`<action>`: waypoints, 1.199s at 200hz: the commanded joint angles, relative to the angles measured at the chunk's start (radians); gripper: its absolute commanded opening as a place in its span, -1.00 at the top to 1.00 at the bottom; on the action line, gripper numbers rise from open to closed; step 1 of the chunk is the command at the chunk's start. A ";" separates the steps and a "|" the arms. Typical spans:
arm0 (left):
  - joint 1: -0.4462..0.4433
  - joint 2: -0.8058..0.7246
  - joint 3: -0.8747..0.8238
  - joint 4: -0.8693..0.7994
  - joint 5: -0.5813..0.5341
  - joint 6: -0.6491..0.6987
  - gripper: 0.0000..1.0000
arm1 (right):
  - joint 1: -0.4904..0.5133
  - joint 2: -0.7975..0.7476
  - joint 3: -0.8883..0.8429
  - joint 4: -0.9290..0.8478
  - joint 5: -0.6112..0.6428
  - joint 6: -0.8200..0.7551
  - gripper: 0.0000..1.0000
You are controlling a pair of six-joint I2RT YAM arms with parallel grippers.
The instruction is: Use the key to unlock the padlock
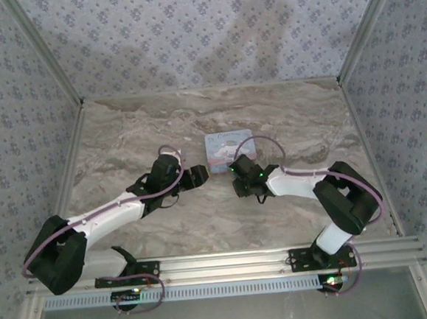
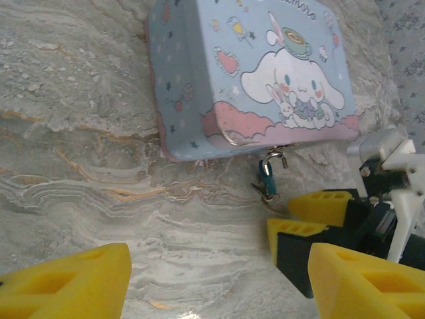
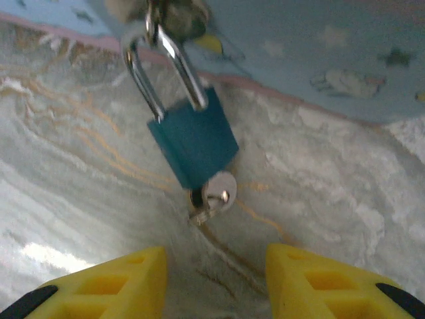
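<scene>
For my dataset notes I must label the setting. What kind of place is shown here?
Probably a robot test cell, not a home: a marble-patterned table closed in by flower-patterned walls, with an aluminium rail at the near edge carrying the left arm and right arm.

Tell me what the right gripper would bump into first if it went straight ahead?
Most likely the silver key in the bottom of the blue padlock. The open right gripper points straight at it, though depth is unclear.
</scene>
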 commanded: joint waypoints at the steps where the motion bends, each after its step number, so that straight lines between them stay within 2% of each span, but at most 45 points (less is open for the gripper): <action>1: 0.005 0.003 -0.014 0.019 -0.009 -0.016 -0.42 | 0.007 0.021 0.042 0.029 0.046 0.028 0.10; 28: 0.007 0.005 -0.017 0.022 -0.010 -0.017 -0.42 | 0.003 0.048 0.065 0.024 0.063 0.048 0.10; 72: 0.008 0.006 -0.014 0.025 -0.008 -0.014 -0.42 | -0.006 0.082 0.080 -0.001 0.061 0.056 0.27; 97: 0.010 0.010 -0.011 0.026 -0.004 -0.010 -0.42 | -0.011 0.070 0.062 -0.012 0.050 0.054 0.37; 123: 0.013 0.015 -0.009 0.031 -0.002 -0.008 -0.42 | -0.015 0.046 0.032 -0.013 0.044 0.044 0.59; 188: 0.016 0.037 -0.003 0.044 0.013 -0.012 -0.42 | -0.038 0.055 0.044 -0.022 0.027 0.003 0.67; 240: 0.030 0.033 0.001 0.032 0.012 -0.003 -0.42 | -0.023 0.025 0.039 -0.012 -0.012 -0.077 1.00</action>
